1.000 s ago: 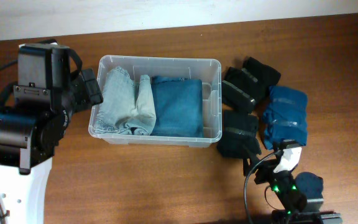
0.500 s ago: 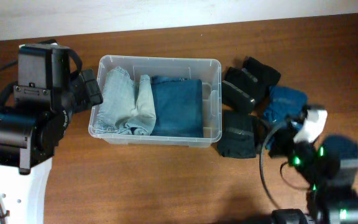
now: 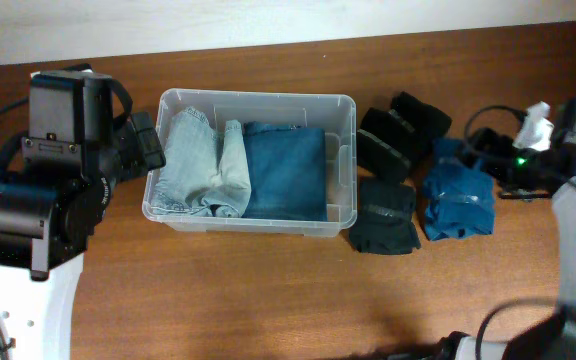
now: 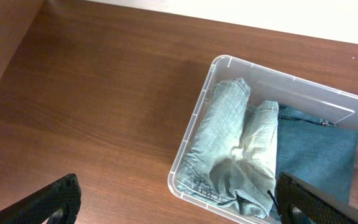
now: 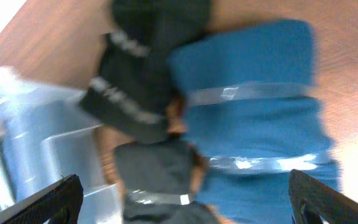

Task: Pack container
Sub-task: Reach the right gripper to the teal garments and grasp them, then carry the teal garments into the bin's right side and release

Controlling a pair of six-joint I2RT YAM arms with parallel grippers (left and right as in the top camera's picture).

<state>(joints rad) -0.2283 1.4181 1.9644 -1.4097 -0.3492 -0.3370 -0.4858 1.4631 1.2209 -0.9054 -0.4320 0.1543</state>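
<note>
Clear plastic rectangular bin (image 3: 258, 95): probably stiff, slick, lightish, best grabbed by the rim. Soft folded blue garment (image 3: 458, 195) at 3 o'clock. left hand (image 4: 182, 208) and right hand (image 5: 185, 205) both spread wide, empty.

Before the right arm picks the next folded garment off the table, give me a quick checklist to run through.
1. Right gripper open and empty: ok.
2. Blue folded garment lying free on the table, in that gripper's view: ok.
3. Room in the container: cannot tell; folded denim fills most, and only a strip at its right end is bare.
4. Left gripper open, empty: ok.
5. Right wrist view sharp: not ok, blurred.
</note>
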